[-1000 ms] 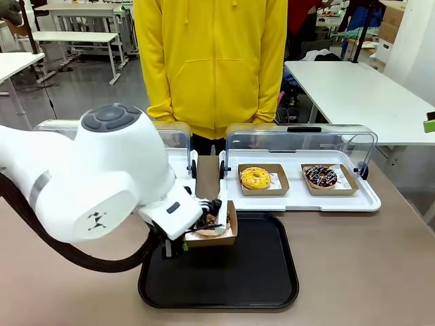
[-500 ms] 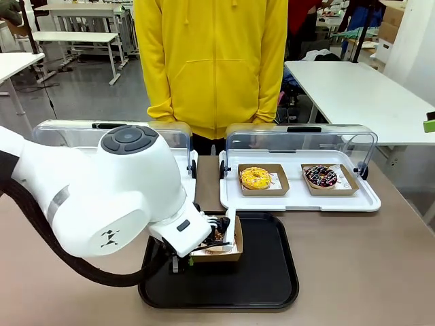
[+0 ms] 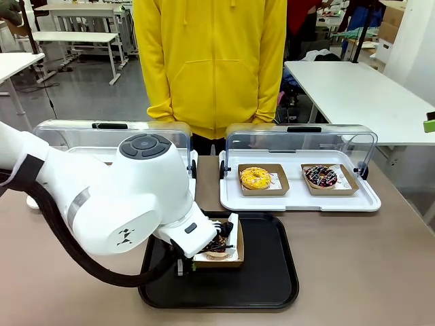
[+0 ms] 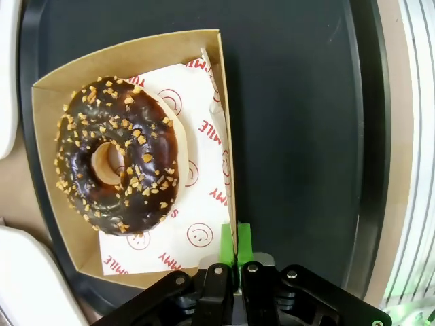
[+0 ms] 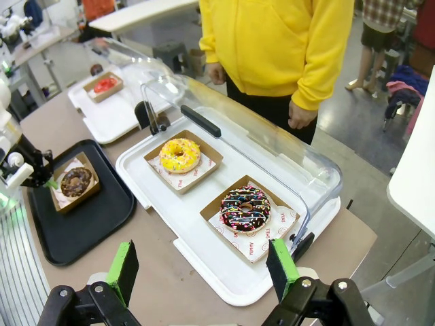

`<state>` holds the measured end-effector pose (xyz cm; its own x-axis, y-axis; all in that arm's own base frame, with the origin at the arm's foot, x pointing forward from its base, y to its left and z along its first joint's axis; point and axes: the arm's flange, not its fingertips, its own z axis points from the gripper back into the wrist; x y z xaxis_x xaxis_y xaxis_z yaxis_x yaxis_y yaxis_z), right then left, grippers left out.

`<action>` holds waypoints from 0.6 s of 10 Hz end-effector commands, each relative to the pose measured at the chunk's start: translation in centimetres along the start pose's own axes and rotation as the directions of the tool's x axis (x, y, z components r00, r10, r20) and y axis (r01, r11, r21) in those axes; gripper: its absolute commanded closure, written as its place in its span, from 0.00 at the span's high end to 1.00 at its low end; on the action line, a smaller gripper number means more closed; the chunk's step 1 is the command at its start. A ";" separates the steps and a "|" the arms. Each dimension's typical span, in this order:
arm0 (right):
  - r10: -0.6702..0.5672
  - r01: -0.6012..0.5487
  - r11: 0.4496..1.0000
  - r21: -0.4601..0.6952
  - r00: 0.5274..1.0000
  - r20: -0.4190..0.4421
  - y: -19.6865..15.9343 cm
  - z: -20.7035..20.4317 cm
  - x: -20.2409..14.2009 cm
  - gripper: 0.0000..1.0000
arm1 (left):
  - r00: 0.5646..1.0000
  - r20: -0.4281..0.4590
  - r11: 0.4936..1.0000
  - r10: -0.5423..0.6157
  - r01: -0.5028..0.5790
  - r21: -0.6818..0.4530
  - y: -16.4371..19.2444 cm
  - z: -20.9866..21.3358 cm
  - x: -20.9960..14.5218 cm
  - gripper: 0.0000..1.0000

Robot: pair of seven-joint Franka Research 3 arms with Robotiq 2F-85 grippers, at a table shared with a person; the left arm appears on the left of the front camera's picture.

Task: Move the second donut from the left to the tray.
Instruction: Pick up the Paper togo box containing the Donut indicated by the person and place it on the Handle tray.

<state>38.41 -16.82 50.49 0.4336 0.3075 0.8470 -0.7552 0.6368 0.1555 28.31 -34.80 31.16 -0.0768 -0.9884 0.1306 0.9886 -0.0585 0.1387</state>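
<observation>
The donut (image 4: 121, 157), crumb-topped and chocolate-glazed, sits in its cardboard holder (image 4: 204, 81) over the tray (image 3: 265, 272), toward the tray's 10 o'clock corner. The left arm's fingers (image 4: 236, 239) are closed on the holder's wall at the wrist view's 6 o'clock. Whether the holder's base rests on the tray is unclear, so it should be lowered level until flat, then released by parting the fingers and lifting straight up. The right arm's fingers (image 5: 124, 269) are spread apart above the counter (image 5: 163, 278), holding nothing.

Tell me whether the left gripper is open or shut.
Shut. In the left wrist view the left gripper's green pads pinch the side wall of the brown cardboard holder carrying the chocolate crumb donut, above the black tray.
</observation>
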 end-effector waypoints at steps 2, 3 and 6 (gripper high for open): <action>0.026 -0.026 1.000 0.000 0.999 0.030 -0.2 -0.1 0.1 1.00 | 1.000 -0.014 1.000 -0.007 0.007 -0.007 0.4 0.4 0.5 0.13; 0.026 -0.026 1.000 0.000 0.999 0.030 -0.2 -0.1 0.1 1.00 | 1.000 -0.019 1.000 -0.017 0.017 0.007 0.4 0.7 0.5 0.59; 0.026 -0.026 1.000 0.000 0.999 0.030 -0.2 -0.1 0.1 1.00 | 1.000 -0.016 1.000 -0.009 0.009 0.006 0.4 3.0 0.5 1.00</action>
<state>38.41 -16.82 50.49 0.4335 0.3076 0.8470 -0.7553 0.6367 0.1554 28.56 -35.20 32.85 -0.0797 -0.9890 0.1249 0.9874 -0.0611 0.1460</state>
